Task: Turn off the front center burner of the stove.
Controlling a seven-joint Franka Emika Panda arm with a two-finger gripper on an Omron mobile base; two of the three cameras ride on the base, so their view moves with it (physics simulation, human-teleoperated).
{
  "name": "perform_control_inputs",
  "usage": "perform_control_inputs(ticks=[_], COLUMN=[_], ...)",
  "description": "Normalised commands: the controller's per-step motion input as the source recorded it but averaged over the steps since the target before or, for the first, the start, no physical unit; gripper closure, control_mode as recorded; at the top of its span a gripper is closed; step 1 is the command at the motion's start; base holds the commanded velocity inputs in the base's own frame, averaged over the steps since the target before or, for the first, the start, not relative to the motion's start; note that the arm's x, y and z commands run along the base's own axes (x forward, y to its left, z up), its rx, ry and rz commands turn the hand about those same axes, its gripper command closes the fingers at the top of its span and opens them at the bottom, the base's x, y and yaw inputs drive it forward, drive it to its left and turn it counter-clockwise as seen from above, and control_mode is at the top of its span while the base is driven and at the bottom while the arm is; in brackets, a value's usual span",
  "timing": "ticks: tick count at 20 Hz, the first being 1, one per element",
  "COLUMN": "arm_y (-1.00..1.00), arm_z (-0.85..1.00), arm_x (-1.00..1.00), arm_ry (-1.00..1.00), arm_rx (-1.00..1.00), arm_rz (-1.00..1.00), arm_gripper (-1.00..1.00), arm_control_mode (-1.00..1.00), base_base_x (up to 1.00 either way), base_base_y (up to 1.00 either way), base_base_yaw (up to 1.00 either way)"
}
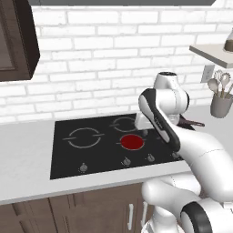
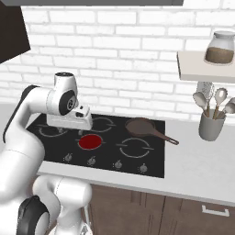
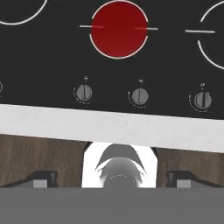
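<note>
Front center burner (image 3: 119, 29) glows solid red, so it's on; it sits mid-front of the stove (image 1: 68, 157), just behind the knob row. My pincer (image 3: 112, 177) hovers above the front edge of the tabletop (image 1: 27, 145), looking down at the knobs. Both finger tips (image 3: 43, 178) sit wide apart at the bottom of the hand view, nothing held.

Step in hand, as I judge it: reach for the right knob. Two candidates sit under the red disc: left knob (image 3: 83, 92) and middle knob (image 3: 139, 96). I can't tell which one controls it, and the markings are too small to read. I'd centre on one, descend straight, close across its ridge and twist. The pan (image 2: 142, 127) at the back right is well apart.
</note>
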Motion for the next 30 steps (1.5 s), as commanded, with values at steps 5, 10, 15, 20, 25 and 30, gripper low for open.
perform_control_inputs(ticks=[5,10,15,20,25,30], arm_y=[0.28,0.17,0.22,0.23,0.06,0.08], arm_z=[-0.54,-0.46,-0.40,-0.36,-0.23,-0.23], arm_x=[-0.01,0.00,0.37,0.51,0.33,0.19], arm_ry=[0.14,0.03,0.00,0.04,0.05,0.00], arm_rx=[0.00,0.00,0.00,-0.01,-0.05,-0.04], arm_rz=[0.00,0.00,0.00,0.00,0.00,0.00], arm_gripper=[-1.00,-1.00,-1.00,-1.00,-1.00,-1.00], arm_control_mode=[-1.00,-1.00,-1.00,-1.00,-1.00,-1.00], base_base_x=[0.00,0.00,0.00,0.00,0.00,0.00], base_base_y=[0.00,0.00,0.00,0.00,0.00,0.00], base_base_yaw=[0.00,0.00,0.00,0.00,0.00,0.00])
